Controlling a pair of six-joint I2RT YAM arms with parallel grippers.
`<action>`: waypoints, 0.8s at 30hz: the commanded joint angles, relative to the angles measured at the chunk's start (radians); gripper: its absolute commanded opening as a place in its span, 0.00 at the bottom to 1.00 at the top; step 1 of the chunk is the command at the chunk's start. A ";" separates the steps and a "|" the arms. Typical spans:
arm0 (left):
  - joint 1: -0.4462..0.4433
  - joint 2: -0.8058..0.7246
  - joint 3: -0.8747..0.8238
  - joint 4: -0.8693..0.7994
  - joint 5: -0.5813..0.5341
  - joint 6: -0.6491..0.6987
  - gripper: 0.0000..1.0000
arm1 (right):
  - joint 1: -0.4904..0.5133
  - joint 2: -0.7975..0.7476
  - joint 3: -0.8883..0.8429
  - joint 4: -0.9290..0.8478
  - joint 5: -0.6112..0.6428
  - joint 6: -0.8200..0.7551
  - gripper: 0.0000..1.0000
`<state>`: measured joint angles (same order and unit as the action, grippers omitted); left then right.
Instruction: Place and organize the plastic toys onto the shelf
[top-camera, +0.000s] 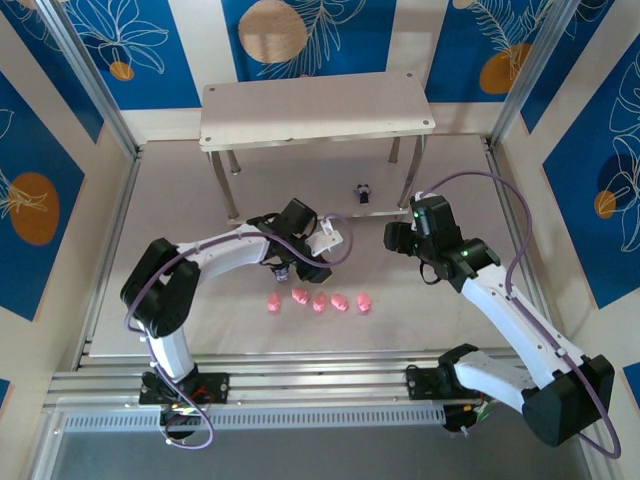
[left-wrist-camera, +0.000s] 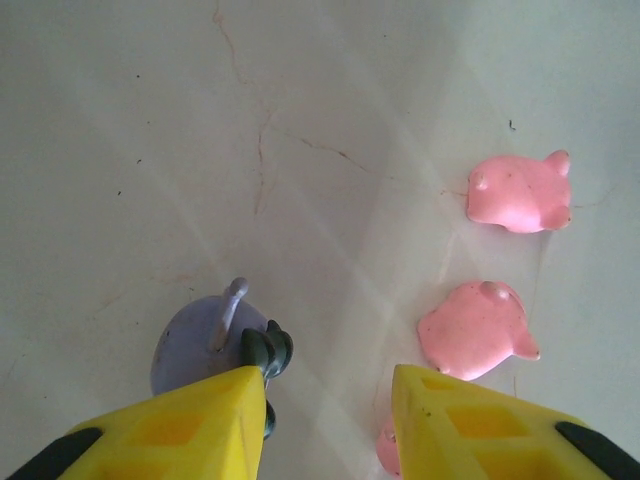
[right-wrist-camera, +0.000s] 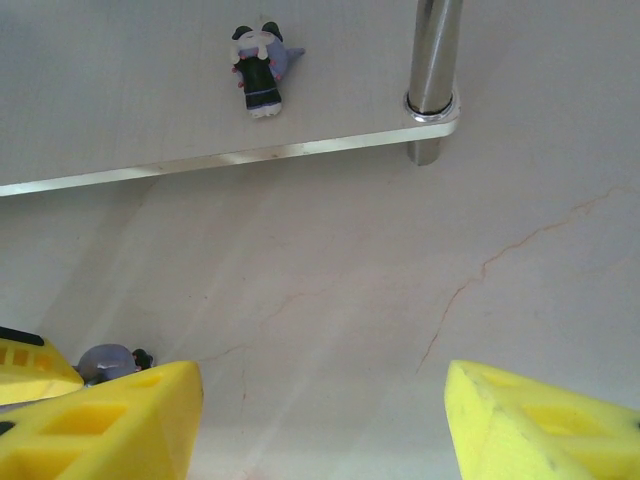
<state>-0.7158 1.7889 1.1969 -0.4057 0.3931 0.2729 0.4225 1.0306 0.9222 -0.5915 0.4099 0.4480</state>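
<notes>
Blocky yellow jaws, rounded purple figurine (left-wrist-camera: 215, 340), glossy pink pigs (left-wrist-camera: 518, 192)

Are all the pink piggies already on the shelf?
No, the five pink pigs lie in a row on the table, in front of the shelf.
</notes>
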 joint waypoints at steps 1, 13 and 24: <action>-0.002 0.041 0.024 -0.035 0.017 0.033 0.40 | -0.008 0.000 -0.007 0.015 -0.032 0.010 0.66; -0.002 0.031 0.036 -0.044 0.041 0.020 0.44 | -0.013 0.008 -0.014 0.026 -0.035 0.012 0.66; -0.003 -0.029 0.018 0.003 0.036 -0.004 0.47 | -0.013 0.007 -0.021 0.032 -0.050 0.021 0.66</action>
<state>-0.7158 1.7947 1.2110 -0.4072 0.4122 0.2714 0.4164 1.0378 0.9176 -0.5804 0.3840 0.4530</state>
